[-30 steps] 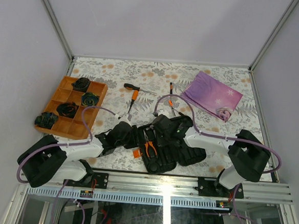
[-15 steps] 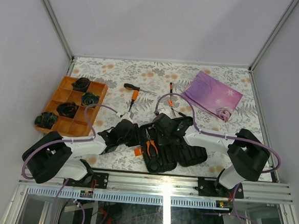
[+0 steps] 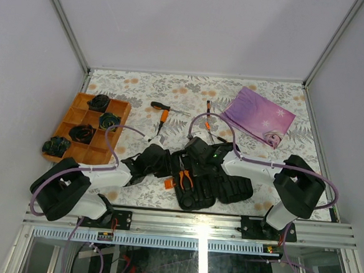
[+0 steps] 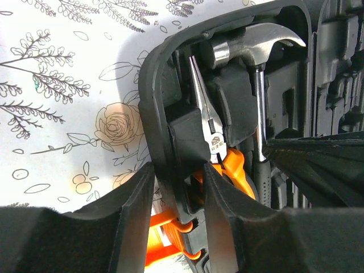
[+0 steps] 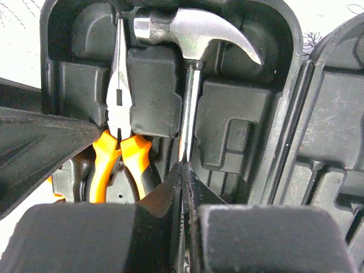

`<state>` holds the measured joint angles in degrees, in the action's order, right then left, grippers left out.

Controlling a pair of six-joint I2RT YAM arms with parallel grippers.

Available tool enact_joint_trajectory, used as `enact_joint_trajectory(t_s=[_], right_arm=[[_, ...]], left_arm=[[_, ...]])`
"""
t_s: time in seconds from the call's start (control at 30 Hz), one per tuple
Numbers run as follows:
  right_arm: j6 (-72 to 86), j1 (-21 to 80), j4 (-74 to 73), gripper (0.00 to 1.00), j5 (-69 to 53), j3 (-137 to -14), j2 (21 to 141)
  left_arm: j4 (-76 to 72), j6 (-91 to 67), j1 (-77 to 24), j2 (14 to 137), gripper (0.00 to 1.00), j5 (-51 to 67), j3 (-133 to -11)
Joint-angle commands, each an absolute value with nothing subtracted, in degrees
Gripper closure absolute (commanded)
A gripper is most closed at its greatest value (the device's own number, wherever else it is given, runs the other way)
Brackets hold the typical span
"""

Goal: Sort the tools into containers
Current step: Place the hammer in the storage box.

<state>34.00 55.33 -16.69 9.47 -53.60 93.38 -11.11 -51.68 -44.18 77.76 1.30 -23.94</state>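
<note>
While jaws crowd the case [image 3: 228, 190], orange tray [image 3: 70, 113] left, purple cloth [image 3: 258, 115] right

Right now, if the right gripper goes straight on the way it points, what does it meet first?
The hammer: the right gripper is shut, tips right at its steel shaft, which lies in the tool case next to the pliers. Contact may already be made; depth is unclear.
</note>
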Motion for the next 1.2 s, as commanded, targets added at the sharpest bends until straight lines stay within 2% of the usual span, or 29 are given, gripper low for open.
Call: enact_joint_trajectory(t_s=[0.0, 0.63, 0.83, 0.9, 1.03, 1.17], right_arm=[[34.7, 56.2, -20.5, 1.00, 3.1, -50.7, 99.3], [35.8, 56.2, -18.1, 1.00, -0.8, -45.2, 104.5], [34.7, 56.2, -21.3, 0.99, 3.0, -47.2, 96.0], [33.7, 56.2, -21.7, 0.92, 4.4, -48.9, 90.6], [29.8, 56.2, -21.3, 0.68, 5.1, -52.2, 83.2], [27.8, 56.2, -21.5, 0.61, 6.9, -52.9, 78.1]], left_arm=[[-12.1, -51.0, -44.7, 80.8, 0.80, 2.8, -25.1], [-11.2, -51.0, -44.8, 79.3, 0.85, 2.8, -24.7], [-9.2, -50.7, -44.8, 78.9, 0.85, 2.1, -25.5], [-8.2, -50.4, -44.7, 78.8, 0.85, 1.4, -25.9], [-5.8, -49.7, -44.2, 79.8, 0.85, 0.9, -27.0], [-4.5, -49.2, -43.7, 80.0, 0.85, 0.4, -27.3]])
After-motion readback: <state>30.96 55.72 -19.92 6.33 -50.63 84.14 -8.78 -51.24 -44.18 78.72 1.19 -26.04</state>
